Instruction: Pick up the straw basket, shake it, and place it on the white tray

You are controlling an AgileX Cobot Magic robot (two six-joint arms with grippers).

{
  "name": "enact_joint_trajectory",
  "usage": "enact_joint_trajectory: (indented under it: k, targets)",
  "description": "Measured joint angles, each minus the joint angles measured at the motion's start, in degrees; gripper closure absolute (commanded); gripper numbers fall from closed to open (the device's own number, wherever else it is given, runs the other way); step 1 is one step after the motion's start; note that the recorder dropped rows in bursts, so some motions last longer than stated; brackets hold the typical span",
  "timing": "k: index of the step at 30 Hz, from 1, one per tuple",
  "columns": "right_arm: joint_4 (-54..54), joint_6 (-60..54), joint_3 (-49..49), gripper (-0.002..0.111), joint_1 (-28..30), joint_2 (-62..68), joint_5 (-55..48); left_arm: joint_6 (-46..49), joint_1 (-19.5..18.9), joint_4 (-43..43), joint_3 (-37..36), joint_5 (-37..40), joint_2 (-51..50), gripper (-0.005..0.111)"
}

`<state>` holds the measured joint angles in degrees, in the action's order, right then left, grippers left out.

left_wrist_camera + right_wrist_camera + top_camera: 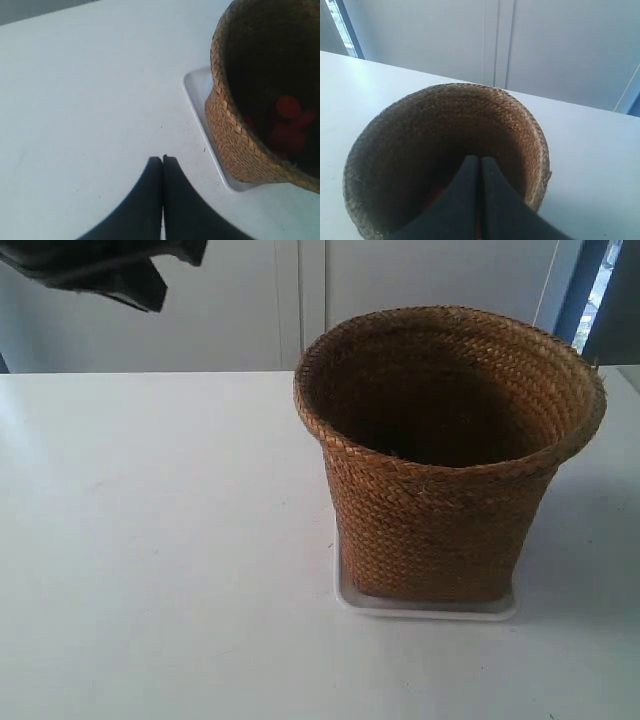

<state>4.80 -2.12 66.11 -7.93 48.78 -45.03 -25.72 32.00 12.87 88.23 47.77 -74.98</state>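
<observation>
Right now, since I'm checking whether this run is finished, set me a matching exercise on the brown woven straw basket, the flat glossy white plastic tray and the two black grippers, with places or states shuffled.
1. brown woven straw basket
2. glossy white plastic tray
3. left gripper
4. right gripper

A. shut, aimed at the basket's dark inside
B. standing upright on the tray
C. shut, over bare white table beside the tray
D. under the basket's base

Pairs: 1-B, 2-D, 3-C, 4-A.

The brown straw basket (pixel 445 455) stands upright on the white tray (pixel 425 608).
</observation>
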Motion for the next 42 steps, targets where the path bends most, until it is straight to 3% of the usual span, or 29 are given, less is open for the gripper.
enact_joint_trajectory:
  k: [6, 17, 25, 31, 42]
  targets:
    - [0.1, 0.0, -7.2, 0.108, 0.0, -9.1, -0.4, 2.9, 0.0, 0.2, -5.8, -5.8, 8.6, 0.107]
    - [0.2, 0.0, -19.6, 0.108, 0.0, -24.3, 0.3, 5.4, 0.0, 0.2, -26.3, -17.2, 22.5, 0.107]
    - [0.1, 0.0, -22.3, 0.108, 0.0, -30.2, -2.0, 5.9, 0.0, 0.3, -37.8, -25.8, 31.0, 0.107]
    - [0.2, 0.0, -22.3, 0.108, 0.0, -31.5, -7.2, 6.0, 0.0, 0.1, -42.9, -29.0, 36.2, 0.107]
    - [0.3, 0.0, -22.3, 0.108, 0.0, -31.5, -7.4, 6.1, 0.0, 0.1, -51.5, -34.3, 43.6, 0.107]
